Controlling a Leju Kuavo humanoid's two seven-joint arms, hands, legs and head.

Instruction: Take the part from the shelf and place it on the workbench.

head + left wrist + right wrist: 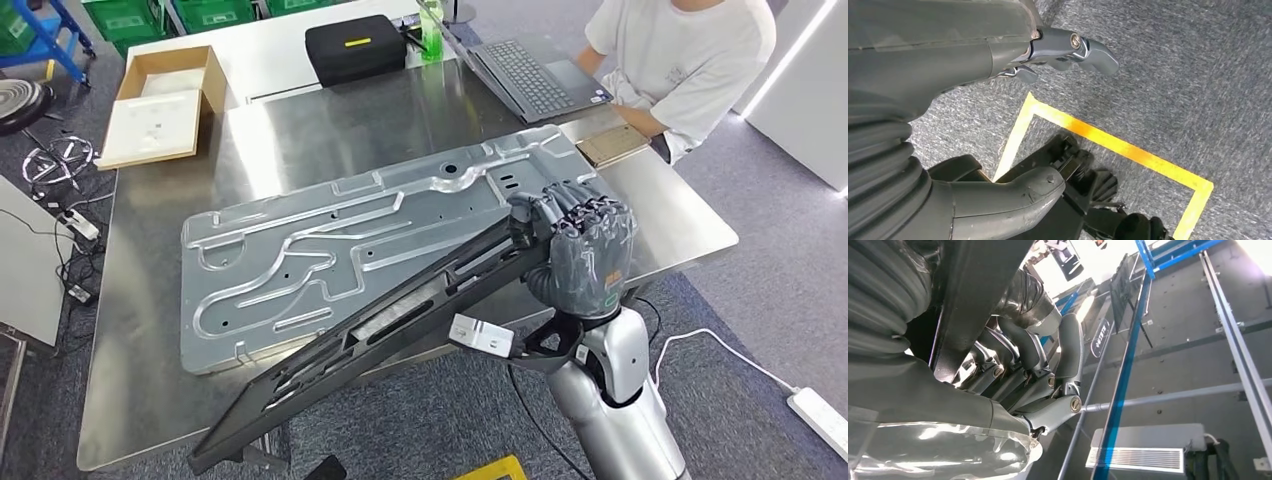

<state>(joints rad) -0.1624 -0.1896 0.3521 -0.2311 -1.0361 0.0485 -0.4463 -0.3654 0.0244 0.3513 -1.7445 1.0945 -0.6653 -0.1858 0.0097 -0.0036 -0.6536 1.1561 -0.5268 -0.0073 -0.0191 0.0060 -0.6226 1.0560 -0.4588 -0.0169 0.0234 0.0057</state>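
My right hand (580, 245) grips one end of a long black frame-like part (360, 335). The part slants from the hand down to the lower left, over the front edge of the steel workbench (160, 330). Its low end hangs past the bench edge. In the right wrist view the fingers (1023, 347) curl around the dark part (973, 295). A large silver stamped panel (330, 250) lies flat on the bench under the black part. My left hand (1068, 50) hangs over grey carpet with its fingers apart and nothing in it.
A person in a white shirt (690, 60) sits at the far right by a laptop (530, 75). A black case (355, 48), a green bottle (431, 28), a cardboard box (165, 100) and a notebook (612, 143) stand at the back. Yellow floor tape (1118, 145) marks the carpet.
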